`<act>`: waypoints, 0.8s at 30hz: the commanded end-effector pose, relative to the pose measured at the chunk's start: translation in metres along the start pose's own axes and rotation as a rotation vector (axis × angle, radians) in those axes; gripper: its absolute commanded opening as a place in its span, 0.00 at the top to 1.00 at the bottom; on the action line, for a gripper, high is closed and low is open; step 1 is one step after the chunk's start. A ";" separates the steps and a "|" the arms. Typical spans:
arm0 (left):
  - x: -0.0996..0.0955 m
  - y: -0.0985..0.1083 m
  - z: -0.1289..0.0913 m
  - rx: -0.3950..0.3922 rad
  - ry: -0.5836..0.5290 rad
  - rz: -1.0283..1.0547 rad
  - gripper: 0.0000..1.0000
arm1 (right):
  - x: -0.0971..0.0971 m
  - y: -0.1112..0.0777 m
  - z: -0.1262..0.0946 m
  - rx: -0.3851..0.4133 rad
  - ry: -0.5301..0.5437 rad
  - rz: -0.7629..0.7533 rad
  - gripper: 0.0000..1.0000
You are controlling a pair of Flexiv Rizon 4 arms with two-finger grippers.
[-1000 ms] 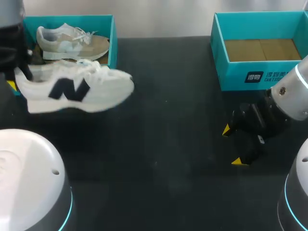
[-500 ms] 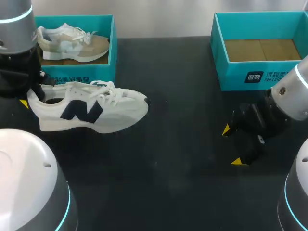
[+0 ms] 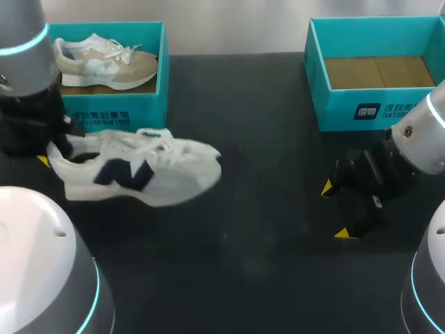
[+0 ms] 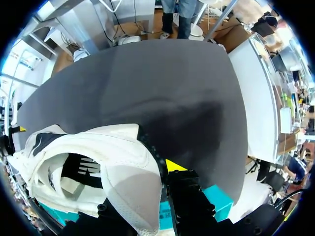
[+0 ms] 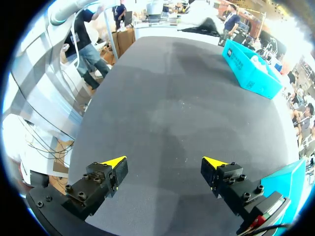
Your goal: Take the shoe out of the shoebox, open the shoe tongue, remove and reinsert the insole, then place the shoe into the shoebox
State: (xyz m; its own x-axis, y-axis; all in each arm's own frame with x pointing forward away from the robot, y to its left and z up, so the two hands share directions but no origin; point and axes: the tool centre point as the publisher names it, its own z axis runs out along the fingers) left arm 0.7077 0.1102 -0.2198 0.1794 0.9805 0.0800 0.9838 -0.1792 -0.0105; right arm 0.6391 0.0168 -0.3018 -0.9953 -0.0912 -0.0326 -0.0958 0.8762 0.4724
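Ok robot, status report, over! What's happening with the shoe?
Left gripper shut on shoe, at heel. Shoe out of box, just in front of it. Right gripper open, empty. Beige shoe inside box.

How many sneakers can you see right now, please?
2: the white sneaker, held at its heel by the left gripper, and a beige sneaker inside the left shoebox.

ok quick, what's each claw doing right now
left claw: closed on the heel of the white shoe
right claw: open, holding nothing
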 end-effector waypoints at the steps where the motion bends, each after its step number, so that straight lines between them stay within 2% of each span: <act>1: -0.034 -0.004 0.029 -0.026 0.023 0.011 1.00 | 0.001 0.000 0.001 0.002 -0.002 -0.001 0.00; 8: -0.084 -0.021 0.057 -0.057 0.049 0.039 1.00 | 0.001 0.000 0.001 0.002 -0.002 -0.001 0.00; 14: -0.115 -0.024 0.079 -0.044 0.028 0.047 1.00 | 0.001 0.000 0.001 0.002 -0.002 -0.001 0.00; 24: -0.145 -0.026 0.105 -0.051 0.015 0.018 1.00 | 0.001 0.000 0.001 0.002 -0.002 -0.001 0.00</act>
State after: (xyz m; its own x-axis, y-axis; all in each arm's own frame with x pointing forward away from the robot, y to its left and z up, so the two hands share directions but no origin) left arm 0.6546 -0.0085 -0.3246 0.2010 0.9758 0.0864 0.9780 -0.2049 0.0391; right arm 0.6391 0.0168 -0.3018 -0.9953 -0.0912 -0.0326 -0.0958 0.8762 0.4724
